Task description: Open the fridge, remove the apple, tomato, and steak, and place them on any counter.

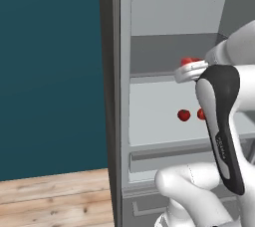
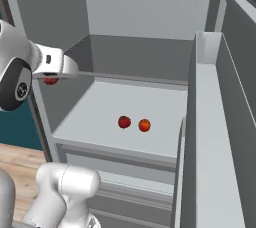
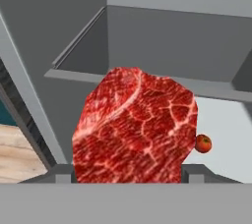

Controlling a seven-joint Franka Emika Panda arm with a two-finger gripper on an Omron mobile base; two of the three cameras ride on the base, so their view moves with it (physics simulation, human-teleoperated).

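The gripper [image 3: 129, 181] is clamped on the steak [image 3: 135, 127], holding it at the left front of the open fridge [image 2: 150, 47]. Two round red fruits [image 2: 124, 121] lie on the lower shelf [image 2: 100, 117].

Even flat light, sharp render

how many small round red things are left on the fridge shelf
2: a darker red ball and a more orange one side by side on the lower shelf. Others may sit hidden behind the arm.
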